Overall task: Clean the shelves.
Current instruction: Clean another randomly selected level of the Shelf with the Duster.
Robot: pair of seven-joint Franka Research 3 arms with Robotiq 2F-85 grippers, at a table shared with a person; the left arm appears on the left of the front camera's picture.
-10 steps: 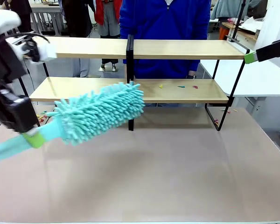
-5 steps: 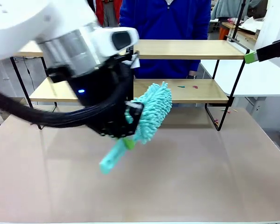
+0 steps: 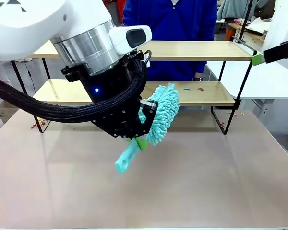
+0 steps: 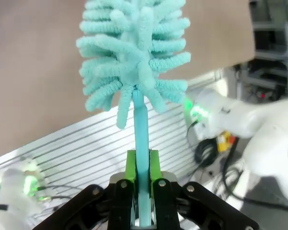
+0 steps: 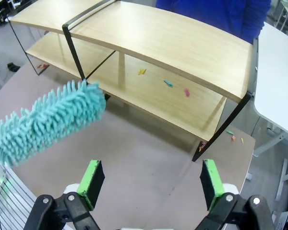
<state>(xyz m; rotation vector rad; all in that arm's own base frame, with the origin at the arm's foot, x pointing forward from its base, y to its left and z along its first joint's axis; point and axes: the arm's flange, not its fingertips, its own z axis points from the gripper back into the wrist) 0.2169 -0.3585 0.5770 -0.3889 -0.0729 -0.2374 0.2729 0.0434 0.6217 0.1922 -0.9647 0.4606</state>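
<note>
The shelves stand across the far side of the table, two light wooden boards on a black frame. Small coloured scraps lie on the lower board. My left gripper hangs over the table's middle, shut on the handle of a teal fluffy duster. The duster head points up at the lower board's front edge, close to the central upright. The left wrist view shows the green pads clamped on the handle under the duster head. My right gripper is open and holds nothing, high at the right just off the upper board's right end.
A person in a blue top stands behind the shelves. A white table adjoins at the right. Tiny scraps lie on the tabletop by the shelves' left foot and right foot. The near tabletop is bare.
My left arm has swung in from the left to the middle. The duster has turned from lying across the shelf front to pointing at it. The right gripper has stayed put.
</note>
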